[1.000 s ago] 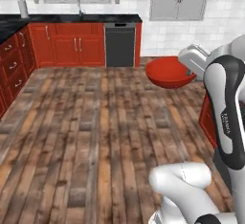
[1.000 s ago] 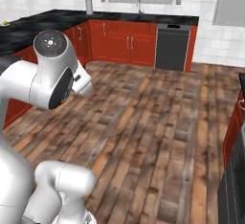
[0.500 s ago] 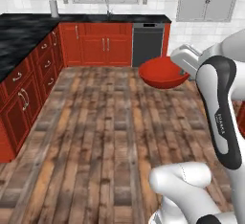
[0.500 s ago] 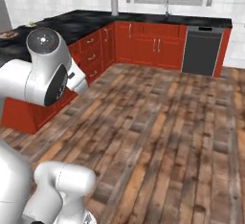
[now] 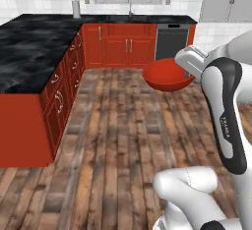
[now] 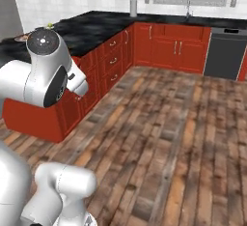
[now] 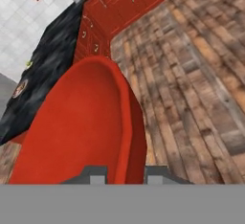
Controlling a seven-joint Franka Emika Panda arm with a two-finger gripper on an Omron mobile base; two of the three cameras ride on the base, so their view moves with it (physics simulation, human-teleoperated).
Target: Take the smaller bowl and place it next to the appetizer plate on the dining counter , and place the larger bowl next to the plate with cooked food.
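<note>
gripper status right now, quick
gripper: closed on the rim of the smaller bowl, carried above the floor.

The only lettering is on the arm [image 5: 224,113] in the left base view: a short light word printed along the black part of the upper link. It runs lengthwise down the link and it is too small and blurred to read. No label, number or sign can be read on the cabinets [image 5: 129,50], the dishwasher [image 6: 220,52] or the bowl [image 5: 167,75].
</note>
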